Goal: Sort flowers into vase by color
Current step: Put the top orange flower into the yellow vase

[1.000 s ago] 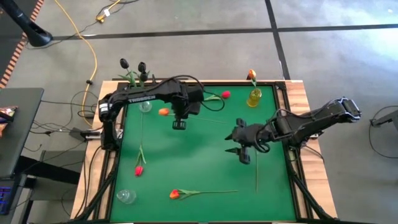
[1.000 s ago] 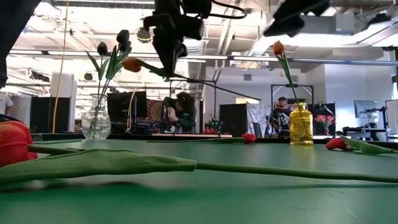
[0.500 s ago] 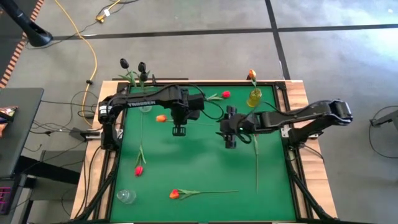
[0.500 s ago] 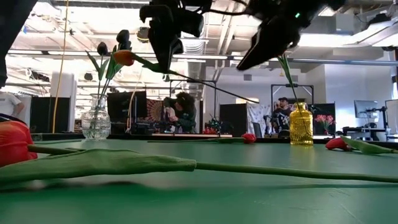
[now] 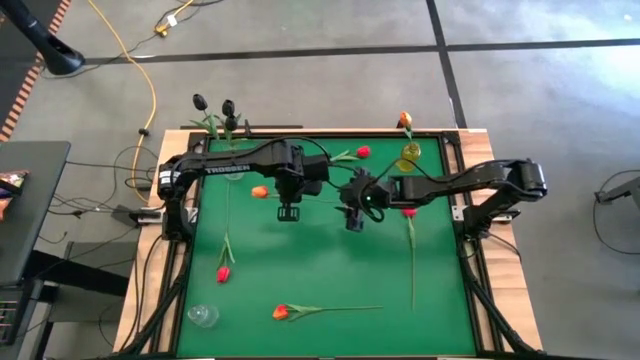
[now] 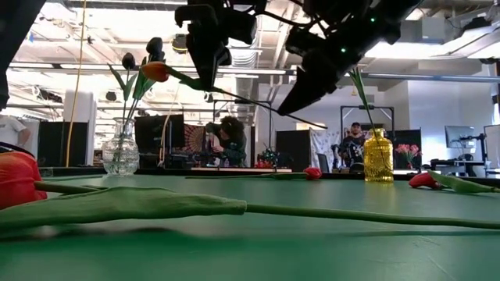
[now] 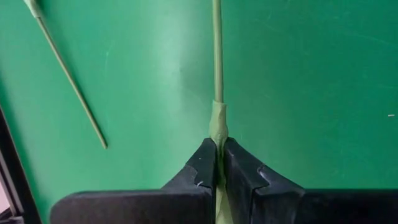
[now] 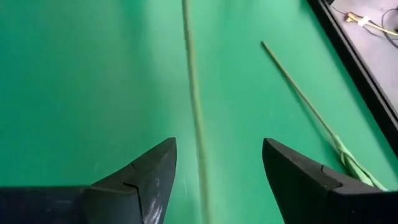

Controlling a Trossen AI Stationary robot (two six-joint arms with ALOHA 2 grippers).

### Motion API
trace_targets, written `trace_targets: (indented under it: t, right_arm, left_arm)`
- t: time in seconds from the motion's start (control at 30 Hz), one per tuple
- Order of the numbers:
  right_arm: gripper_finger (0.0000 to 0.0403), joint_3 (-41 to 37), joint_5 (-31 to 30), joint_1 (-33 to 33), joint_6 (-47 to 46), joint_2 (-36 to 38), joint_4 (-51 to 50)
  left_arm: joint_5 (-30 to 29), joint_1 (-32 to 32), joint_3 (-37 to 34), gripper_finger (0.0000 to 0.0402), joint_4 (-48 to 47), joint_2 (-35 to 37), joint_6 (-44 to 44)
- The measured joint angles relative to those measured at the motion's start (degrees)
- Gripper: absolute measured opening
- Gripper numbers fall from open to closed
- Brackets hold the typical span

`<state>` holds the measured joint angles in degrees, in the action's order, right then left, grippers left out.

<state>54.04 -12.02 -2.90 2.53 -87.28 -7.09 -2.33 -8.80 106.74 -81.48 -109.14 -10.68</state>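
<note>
My left gripper (image 5: 287, 211) hangs over the far middle of the green table (image 5: 330, 265), shut on an orange tulip (image 5: 259, 191). The tulip's long stem (image 6: 266, 108) runs toward the table's right. My right gripper (image 5: 352, 218) is open beside it. In the right wrist view its fingers (image 8: 217, 146) stand on either side of that stem (image 8: 193, 93) without touching. Black tulips (image 5: 228, 106) stand in a clear vase (image 6: 119, 152). An orange tulip (image 5: 404, 120) stands in a yellow vase (image 5: 408, 157). My left gripper pinches the orange tulip's stem at its thicker leaf-wrapped part (image 7: 217, 124), between the two fingers. The fingers come from above, pointing down, across the stem. The tulip is lifted clear and nearly level, its head (image 6: 155, 72) slightly higher and toward the table's left.
Red tulips lie flat on the table, one near the far edge (image 5: 362, 152), one at the left (image 5: 223, 272) and one at the right (image 5: 409, 212). An orange-red tulip (image 5: 281, 312) lies near the near edge beside a small clear vase (image 5: 203, 316). Black rails frame the table.
My right gripper has swung from the table's right toward the left, staying open, until its fingers stand around the free stem of the held tulip. My left gripper has shifted slightly toward the near edge, and the orange head has tipped a little higher.
</note>
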Motion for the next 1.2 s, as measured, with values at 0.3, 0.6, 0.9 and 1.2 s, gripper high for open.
trace_targets:
  t: [0.3, 0.6, 0.9, 1.2]
  right_arm:
    - [0.0220, 0.00, 0.11, -0.13, -0.78, -0.16, 2.40]
    - [0.0157, 0.00, 2.27, -1.03, -1.12, -0.16, 1.58]
    - [0.0121, 0.00, 3.89, -1.01, -2.57, -0.16, 0.08]
    - [0.0066, 0.00, 4.88, -0.48, -3.32, -0.16, -0.81]
  left_arm:
    - [-0.02, 0.00, 0.00, 0.0002, 0.56, 0.00, -0.81]
    - [0.42, 0.00, 0.00, 0.0002, 1.47, 0.00, -2.73]
    - [0.44, 0.00, 0.00, 0.0002, 1.86, 0.00, -5.74]
    - [0.52, 0.03, -0.02, 0.0002, 2.94, 0.00, -7.73]
